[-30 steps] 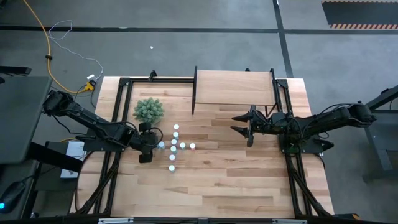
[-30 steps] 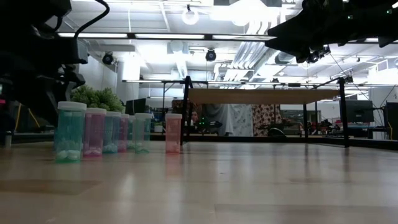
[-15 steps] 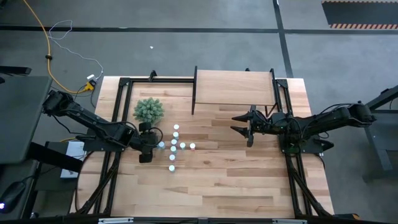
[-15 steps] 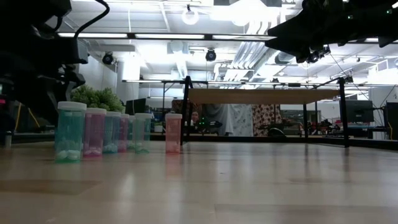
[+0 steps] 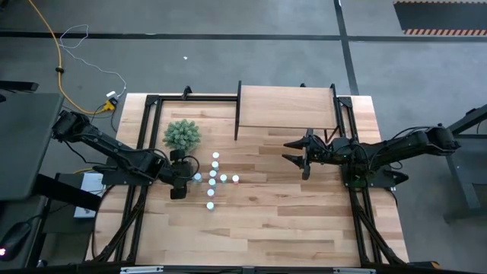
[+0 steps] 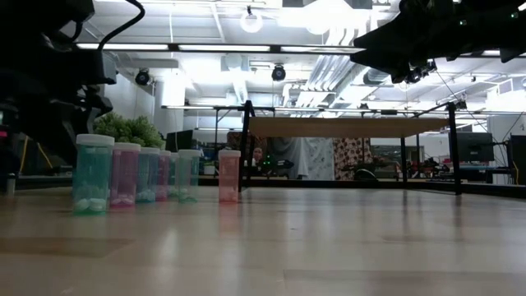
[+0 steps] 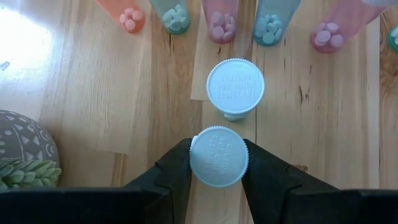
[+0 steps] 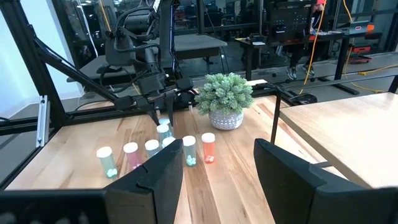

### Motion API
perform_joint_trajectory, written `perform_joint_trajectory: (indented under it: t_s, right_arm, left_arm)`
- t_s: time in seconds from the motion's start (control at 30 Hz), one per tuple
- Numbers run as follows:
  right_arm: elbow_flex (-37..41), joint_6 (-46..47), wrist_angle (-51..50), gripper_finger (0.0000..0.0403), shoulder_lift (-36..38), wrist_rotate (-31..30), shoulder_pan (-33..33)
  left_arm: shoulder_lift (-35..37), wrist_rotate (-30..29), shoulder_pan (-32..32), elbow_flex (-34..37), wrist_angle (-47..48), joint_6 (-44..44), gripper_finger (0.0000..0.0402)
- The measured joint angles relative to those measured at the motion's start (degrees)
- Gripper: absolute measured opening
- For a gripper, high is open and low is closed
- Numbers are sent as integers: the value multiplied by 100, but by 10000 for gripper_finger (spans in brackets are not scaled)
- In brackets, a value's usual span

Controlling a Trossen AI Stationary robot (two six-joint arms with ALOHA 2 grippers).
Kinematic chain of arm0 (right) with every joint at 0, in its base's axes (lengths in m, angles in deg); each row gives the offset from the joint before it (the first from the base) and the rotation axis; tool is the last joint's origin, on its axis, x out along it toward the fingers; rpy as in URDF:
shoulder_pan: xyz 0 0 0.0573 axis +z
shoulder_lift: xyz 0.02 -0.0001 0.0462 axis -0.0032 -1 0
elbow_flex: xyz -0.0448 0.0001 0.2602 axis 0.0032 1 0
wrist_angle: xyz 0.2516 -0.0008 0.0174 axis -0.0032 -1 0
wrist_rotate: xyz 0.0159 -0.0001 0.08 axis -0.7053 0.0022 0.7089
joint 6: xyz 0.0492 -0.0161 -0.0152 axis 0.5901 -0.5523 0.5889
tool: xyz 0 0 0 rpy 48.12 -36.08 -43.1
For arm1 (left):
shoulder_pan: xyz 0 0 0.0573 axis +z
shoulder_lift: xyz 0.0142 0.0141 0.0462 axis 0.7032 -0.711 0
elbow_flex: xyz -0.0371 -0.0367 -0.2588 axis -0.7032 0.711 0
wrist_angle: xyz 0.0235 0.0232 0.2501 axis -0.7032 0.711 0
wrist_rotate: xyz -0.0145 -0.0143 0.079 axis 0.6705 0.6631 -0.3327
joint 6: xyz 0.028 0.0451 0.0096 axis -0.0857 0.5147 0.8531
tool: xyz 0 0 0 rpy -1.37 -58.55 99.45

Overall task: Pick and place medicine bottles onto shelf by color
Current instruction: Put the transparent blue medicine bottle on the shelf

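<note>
Several small medicine bottles [image 5: 213, 180] with white caps stand upright in a cluster on the table, left of its middle; teal and pink bodies [image 6: 93, 174] show in the low view. My left gripper [image 7: 219, 163] is at the cluster's left end, shut on one bottle [image 8: 163, 132]. The shelf [image 5: 288, 106], a light-wood board on black supports, stands at the table's far edge. My right gripper [image 5: 287, 151] hangs open above the table in front of the shelf, with nothing between its fingers. My left gripper pinches the bottle just under its round white cap [image 7: 219, 155] between its two fingers [image 7: 180, 167], one on each side below the cap's ribbed rim. The fingers slant down from the table's left side. The bottle is upright; the cap hides its base.
A bushy green plant in a patterned pot [image 5: 183, 135] stands just behind the left gripper, close to the cluster. Another capped bottle [image 7: 235, 87] stands right beyond the held one. Black frame rails [image 5: 144, 137] run along the table's left and right sides.
</note>
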Motion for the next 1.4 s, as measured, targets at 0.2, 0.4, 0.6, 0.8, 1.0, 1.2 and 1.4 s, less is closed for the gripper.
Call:
perform_joint_trajectory:
  t_s: [0.2,0.4,0.6,0.8,1.0,1.2,1.4]
  right_arm:
    - [0,0,0,188,0,0,0]
    - [0,-1,0,188,0,0,-1]
    - [0,-2,2,188,1,0,0]
    - [0,-4,2,188,1,0,-1]
    - [0,-20,4,188,2,1,0]
    - [0,-20,85,188,2,0,-1]
    - [0,-23,90,188,2,0,-2]
  left_arm:
    - [0,-90,1,-47,57,0,113]
    - [0,-92,1,-384,101,1,113]
    - [0,-295,-1,-948,448,214,113]
    - [0,-1383,-6,-1618,1108,7,113]
    - [-50,-2062,291,-2327,792,688,113]
    - [-407,-1441,1135,-3450,485,1800,113]
    - [-1419,-356,2384,-5179,736,2813,113]
